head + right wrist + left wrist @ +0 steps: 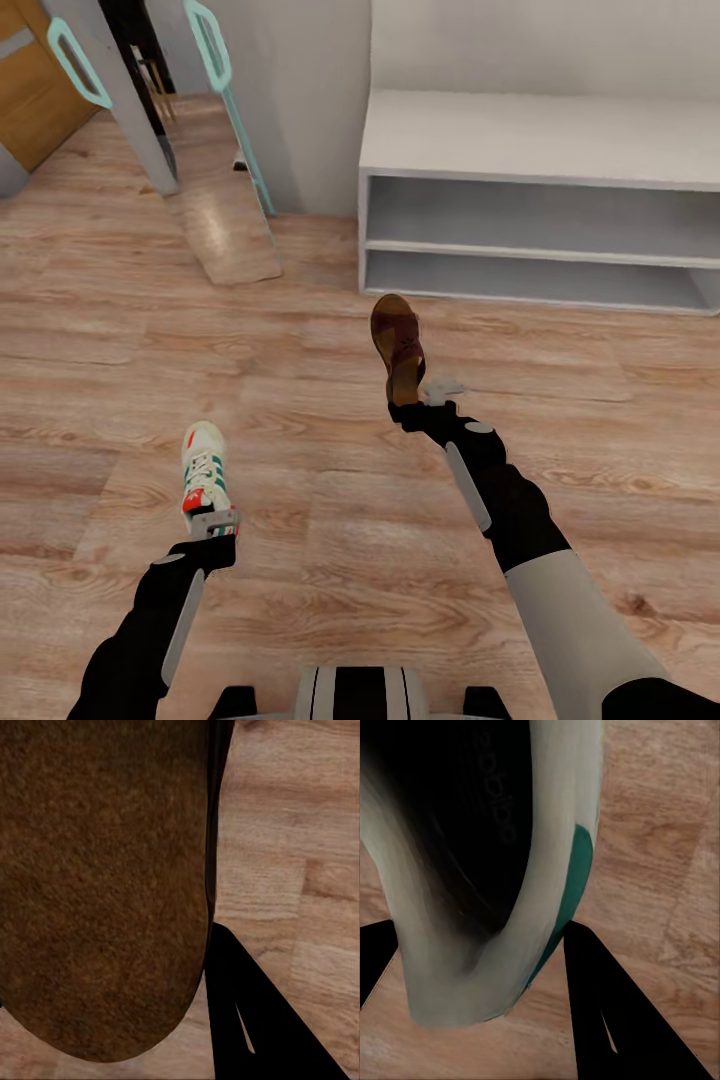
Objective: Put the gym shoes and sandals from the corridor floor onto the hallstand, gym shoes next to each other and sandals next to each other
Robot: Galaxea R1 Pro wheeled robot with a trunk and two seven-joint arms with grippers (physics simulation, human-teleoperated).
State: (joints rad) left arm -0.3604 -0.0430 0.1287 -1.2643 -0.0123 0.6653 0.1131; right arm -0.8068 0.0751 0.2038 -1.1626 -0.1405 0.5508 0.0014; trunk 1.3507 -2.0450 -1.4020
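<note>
my left gripper [212, 522] pinches the heel of a gym shoe [203, 466], its collar pressed between my fingers [607, 1012]. my right gripper [420, 400] is clamped on the heel end of a brown sandal [396, 345], its tan footbed [105, 885] close to the wrist camera. light wood-grain corridor floor [300, 560] lies beneath both. ahead on the right stands the pale hallstand [540, 140] against the wall; teal-handled doors stand at the left.

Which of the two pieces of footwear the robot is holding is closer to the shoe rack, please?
The brown sandal in the right gripper; it hangs just before the hallstand, whereas the white gym shoe in the left gripper is farther back.
</note>
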